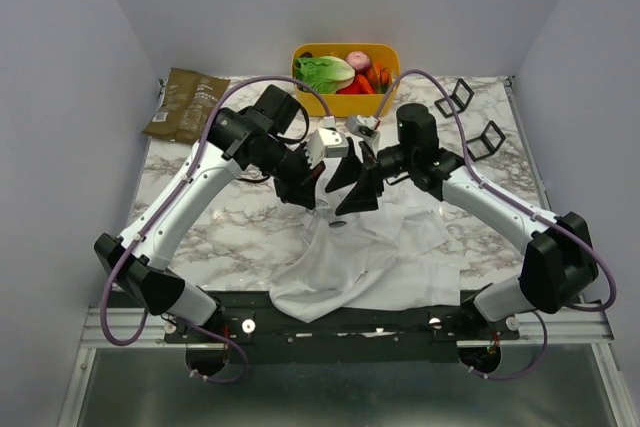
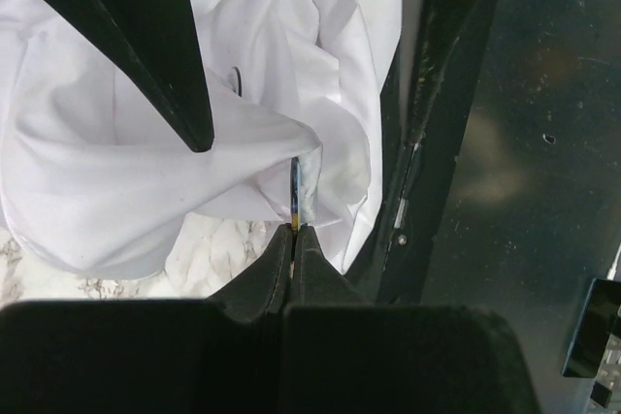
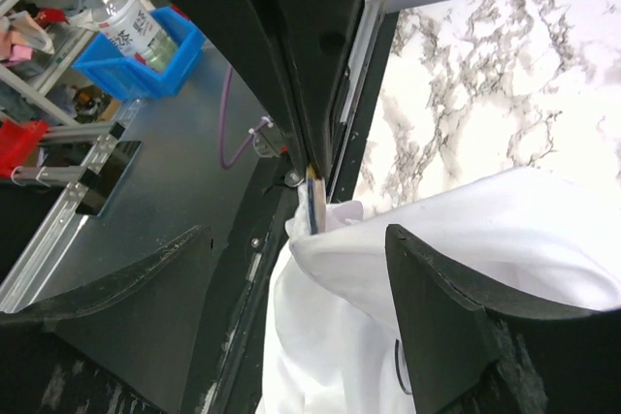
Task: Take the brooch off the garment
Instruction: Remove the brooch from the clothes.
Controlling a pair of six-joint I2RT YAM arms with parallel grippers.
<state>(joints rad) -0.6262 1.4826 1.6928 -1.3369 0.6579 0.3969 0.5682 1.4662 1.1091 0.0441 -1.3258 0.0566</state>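
Observation:
The white shirt [image 1: 370,257] lies crumpled at the table's near edge, with one fold pulled up between the two arms. The brooch [image 2: 299,186] is a thin flat piece seen edge-on, blue, pale and yellow, stuck in the tip of that fold. My left gripper [image 2: 294,228] is shut on the brooch's edge and holds it and the cloth up off the table. My right gripper [image 3: 299,232] is open, its fingers [image 3: 456,317] standing either side of the raised fold just below the brooch [image 3: 315,203]. In the top view the left gripper [image 1: 303,190] and right gripper [image 1: 352,187] nearly meet.
A yellow basket [image 1: 345,49] of vegetables stands at the back centre. A brown bag [image 1: 186,104] lies at the back left. Two black stands [image 1: 455,97] [image 1: 487,137] are at the back right. The small white and grey parts by the grippers are their wrist cameras and mounts. The black front rail [image 2: 437,123] runs beside the shirt.

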